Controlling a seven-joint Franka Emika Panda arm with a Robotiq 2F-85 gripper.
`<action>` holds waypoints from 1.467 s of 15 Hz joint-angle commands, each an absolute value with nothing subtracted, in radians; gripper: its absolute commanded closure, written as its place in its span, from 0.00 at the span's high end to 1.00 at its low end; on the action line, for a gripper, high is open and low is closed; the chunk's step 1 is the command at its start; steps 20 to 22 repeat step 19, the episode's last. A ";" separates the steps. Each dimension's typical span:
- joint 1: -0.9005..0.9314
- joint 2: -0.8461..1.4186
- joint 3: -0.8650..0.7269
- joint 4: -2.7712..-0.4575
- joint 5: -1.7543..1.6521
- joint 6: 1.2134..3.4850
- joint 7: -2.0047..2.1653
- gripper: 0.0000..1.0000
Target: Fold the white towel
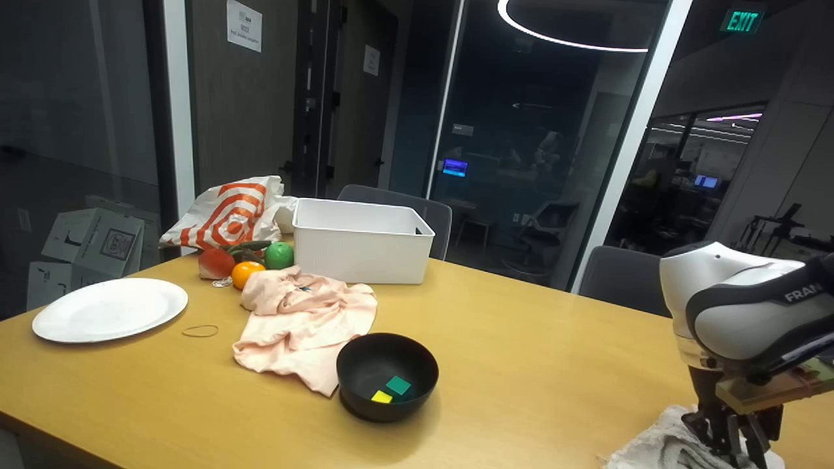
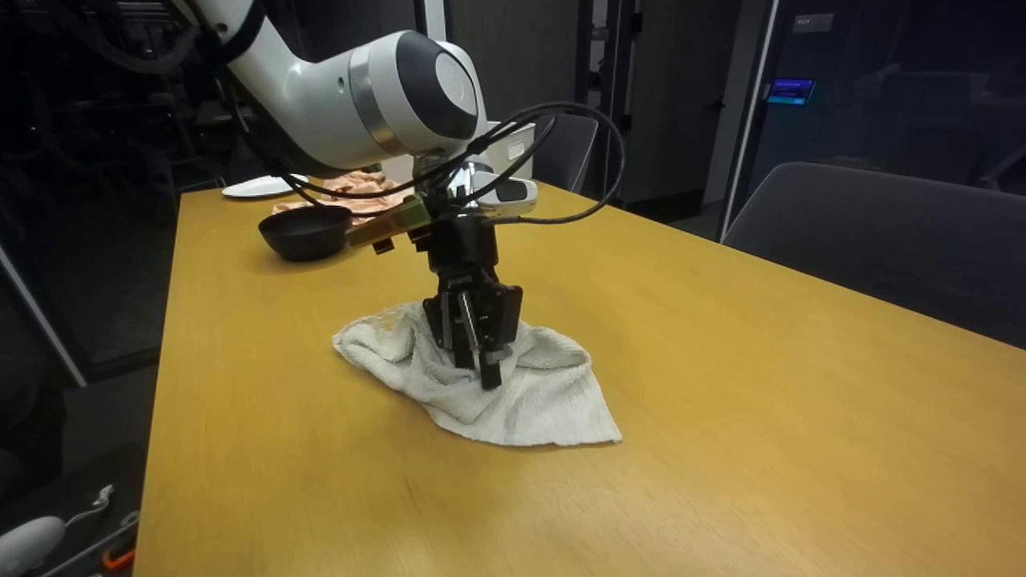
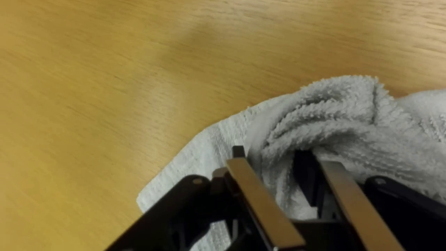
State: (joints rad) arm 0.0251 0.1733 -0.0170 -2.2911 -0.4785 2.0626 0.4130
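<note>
The white towel (image 2: 553, 409) lies rumpled on the table under my gripper (image 2: 478, 370), its near part spread flat to a pointed corner. In the wrist view, a thick curled fold of the towel (image 3: 334, 104) rises between and beyond my gripper (image 3: 271, 154). The two fingers stand apart, with loose fabric in the gap and bare space showing beside it. One dark fingertip (image 3: 238, 151) rests by the outer side of the fold; the opposite one is partly tucked under it. Only part of the towel (image 1: 658, 446) shows at the lower right of an exterior view.
A black bowl (image 1: 355, 398) holding green and yellow pieces stands beside a pinkish cloth (image 1: 293, 332). Farther off are a white plate (image 1: 111, 309), a white bin (image 1: 358, 257), a patterned bag (image 1: 228, 218) and produce such as an orange (image 1: 246, 275). Cables (image 2: 561, 108) loop from the wrist.
</note>
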 commanded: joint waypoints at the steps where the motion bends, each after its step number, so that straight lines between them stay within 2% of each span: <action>1: 0.032 0.094 -0.033 -2.287 -0.490 2.037 0.432 0.73; 4: 0.027 0.033 -0.025 -2.277 -0.455 2.002 0.399 0.95; 5: 0.023 0.014 -0.020 -2.265 -0.408 1.967 0.361 1.00; 13: 0.023 -0.098 0.005 -2.156 -0.140 1.784 0.204 1.00; 22: 0.018 -0.097 0.011 -2.157 -0.123 1.796 0.204 1.00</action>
